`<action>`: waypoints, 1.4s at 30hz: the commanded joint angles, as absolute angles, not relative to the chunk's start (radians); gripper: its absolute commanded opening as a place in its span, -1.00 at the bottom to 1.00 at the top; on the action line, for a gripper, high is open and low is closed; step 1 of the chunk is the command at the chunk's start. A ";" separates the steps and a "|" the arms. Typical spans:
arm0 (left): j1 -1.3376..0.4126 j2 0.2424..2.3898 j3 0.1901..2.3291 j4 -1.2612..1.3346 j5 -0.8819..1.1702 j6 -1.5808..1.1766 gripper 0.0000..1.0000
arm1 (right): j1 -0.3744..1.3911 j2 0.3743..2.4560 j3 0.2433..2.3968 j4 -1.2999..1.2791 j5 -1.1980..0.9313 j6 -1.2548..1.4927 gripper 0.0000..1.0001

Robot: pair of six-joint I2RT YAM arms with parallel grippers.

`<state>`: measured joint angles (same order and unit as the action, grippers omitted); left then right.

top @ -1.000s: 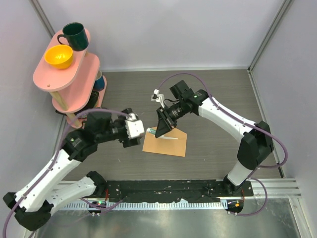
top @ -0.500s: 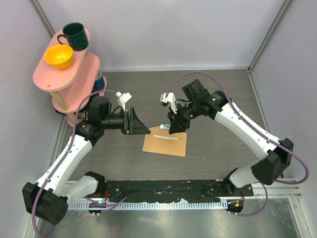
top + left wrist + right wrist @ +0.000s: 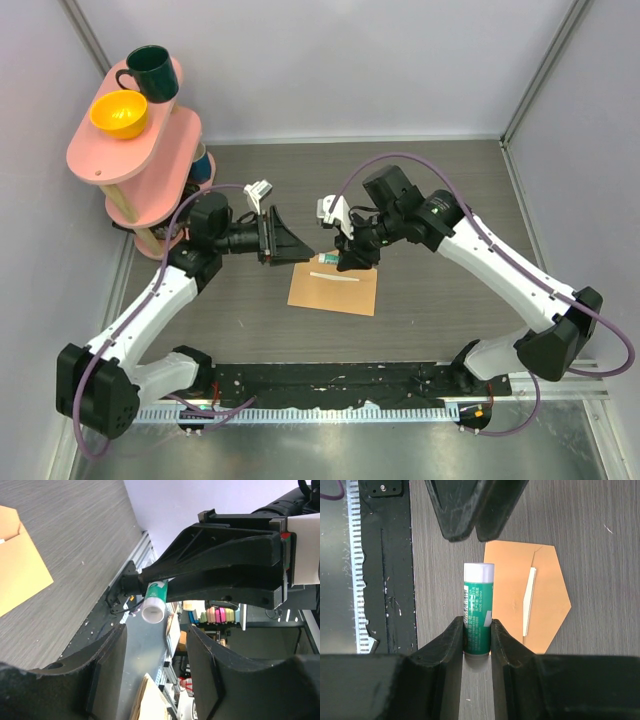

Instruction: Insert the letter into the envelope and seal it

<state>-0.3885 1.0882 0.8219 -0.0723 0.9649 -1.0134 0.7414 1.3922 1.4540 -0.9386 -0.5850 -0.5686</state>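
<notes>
**Figure: glue stick presented over the open envelope.** The right gripper [image 3: 476, 626] is clamped on the lower body of a green glue stick [image 3: 478, 605], with the white cap [image 3: 479, 572] pointing outward. The left gripper [image 3: 156, 640] faces that cap. Its 2 fingers stand apart with nothing between them, and the cap lies just beyond their tips in the left wrist view.

The envelope [image 3: 335, 292] lies flat on the table [image 3: 440, 180] at the centre of the top view, just below both grippers. Its flap [image 3: 555, 600] is open. The letter [image 3: 529, 600] shows only as a narrow pale strip along the flap fold, so it appears to sit mostly inside the pocket.

**Hazards, judged from this arrangement:**
1. The left fingers may meet the cap off-centre. They would then push the tube sideways instead of gripping it.
2. The right fingers hold only the smooth lower part of the tube. A pull on the cap could draw the whole stick out of that hold and drop it onto the envelope.
3. The 2 grippers are very close together, so a small overshoot would bring their fingers into contact.
4. Nothing pins the envelope. A dropped stick or a brushing finger could shift it or fold the flap.
5. If the letter's exposed edge stays proud of the pocket, glue could catch it and spoil the seal.
</notes>
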 commanded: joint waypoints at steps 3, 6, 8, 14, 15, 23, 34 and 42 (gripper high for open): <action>-0.419 1.103 0.798 0.127 1.005 -1.112 0.05 | 0.765 1.393 1.520 -0.911 -0.584 -0.592 -0.98; -0.436 1.109 0.788 0.146 1.003 -1.118 0.04 | 0.769 1.393 1.526 -0.911 -0.584 -0.589 -0.98; -0.443 1.114 0.787 0.150 1.002 -1.118 0.02 | 0.770 1.393 1.531 -0.911 -0.587 -0.588 -0.98; -0.451 1.114 0.779 0.196 1.009 -1.115 -0.30 | 0.772 1.394 1.545 -0.917 -0.606 -0.578 -0.98; -0.451 1.112 0.779 0.221 1.011 -1.112 -0.42 | 0.772 1.393 1.543 -0.919 -0.618 -0.577 -0.98; -0.471 1.080 0.761 0.259 1.055 -0.978 -0.91 | 0.770 1.413 1.559 -0.999 -0.750 -0.601 -0.98; -0.522 0.979 0.885 -0.095 1.080 -0.202 -1.00 | 0.767 1.447 1.560 -1.029 -0.971 -0.509 -0.99; -0.682 0.856 0.966 -0.481 0.941 0.709 -0.99 | 0.765 1.459 1.480 -0.960 -1.144 -0.368 -0.98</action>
<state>-0.5903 0.9253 0.9104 -0.2909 1.0328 0.1158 0.7521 1.4487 1.5101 -1.0336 -0.9703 -0.4698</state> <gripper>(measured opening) 0.220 0.287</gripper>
